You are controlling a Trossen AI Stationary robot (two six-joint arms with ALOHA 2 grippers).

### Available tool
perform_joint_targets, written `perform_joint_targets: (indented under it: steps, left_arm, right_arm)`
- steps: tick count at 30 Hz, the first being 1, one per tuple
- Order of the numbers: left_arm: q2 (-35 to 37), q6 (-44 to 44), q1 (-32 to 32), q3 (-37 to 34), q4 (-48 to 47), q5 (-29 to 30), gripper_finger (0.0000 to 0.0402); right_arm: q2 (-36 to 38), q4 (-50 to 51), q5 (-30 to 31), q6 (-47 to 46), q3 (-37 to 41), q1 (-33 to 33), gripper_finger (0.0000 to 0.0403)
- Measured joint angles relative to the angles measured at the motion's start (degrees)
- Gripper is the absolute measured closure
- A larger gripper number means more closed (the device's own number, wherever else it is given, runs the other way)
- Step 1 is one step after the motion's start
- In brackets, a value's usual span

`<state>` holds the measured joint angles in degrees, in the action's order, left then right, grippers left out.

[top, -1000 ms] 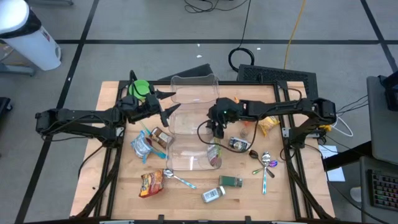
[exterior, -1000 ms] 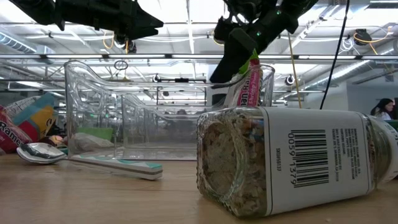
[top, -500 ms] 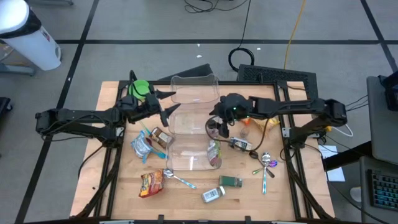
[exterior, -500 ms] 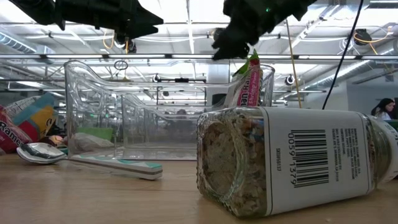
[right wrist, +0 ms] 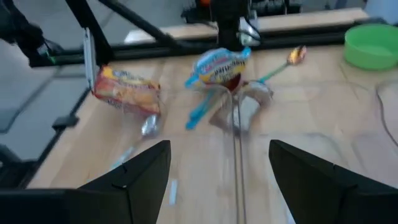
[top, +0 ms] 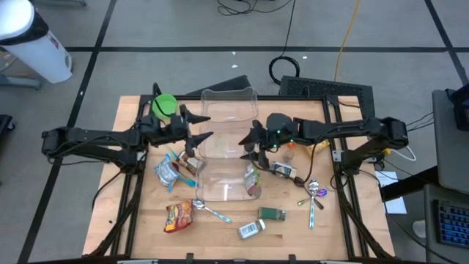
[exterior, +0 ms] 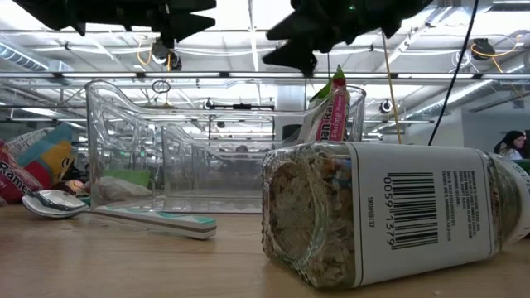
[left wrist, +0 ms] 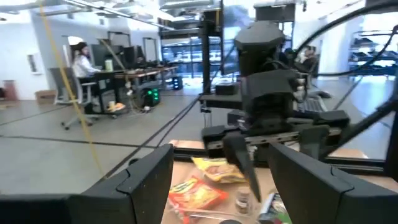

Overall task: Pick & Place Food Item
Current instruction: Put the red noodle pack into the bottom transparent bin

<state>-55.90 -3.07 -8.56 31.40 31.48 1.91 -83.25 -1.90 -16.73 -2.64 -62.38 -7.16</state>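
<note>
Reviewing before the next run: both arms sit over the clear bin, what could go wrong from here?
1. The left gripper and right gripper face each other, fingers open, over the clear bin; reaching in together could make them collide.
2. The snack packet leans against the bin's wall; a nudge may tip it.
3. The spice jar lies on its side and may roll.

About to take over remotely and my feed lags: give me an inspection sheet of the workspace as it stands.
Surface: wooden table, bare patches between items.
Job's things: clear bin at centre; snack packet leaning inside its near end.
Clutter: green bowl, spice jar on its side, spoons, ramen packet.
Grippers: left gripper open, empty, above the bin's left rim; right gripper open, empty, above its right rim.
Cables: coiled cable on the floor beyond the table.
Surroundings: person seated at a desk.
</note>
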Motion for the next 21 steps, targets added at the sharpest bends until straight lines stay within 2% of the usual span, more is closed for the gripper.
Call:
perform_joint_targets:
  steps: [5, 9, 14, 17, 21]
  left_arm:
    - [0.2, -3.0, 2.8, 0.0, -6.6, 0.7, 0.0135]
    - [1.6, -2.4, 5.2, 0.0, -13.5, 3.7, 0.0135]
    - [4.2, 0.5, 11.4, 0.0, -21.0, 7.4, 0.0135]
    - [5.6, 2.7, 17.1, 0.0, -24.1, 13.7, 0.0135]
    - [6.7, 6.9, 26.3, 0.0, -27.1, 27.4, 0.0135]
  right_arm:
    - [-1.1, -10.9, 0.1, -0.7, 4.5, 0.9, 0.0140]
    - [-1.1, -13.8, 0.1, 1.3, 7.1, 1.7, 0.0140]
    - [-0.1, -14.7, 0.1, 7.0, 8.0, 3.9, 0.0140]
    - [-0.2, -14.8, 0.1, 11.7, 8.0, 5.8, 0.0140]
    - [-0.2, -15.3, 0.1, 17.3, 8.2, 8.1, 0.0140]
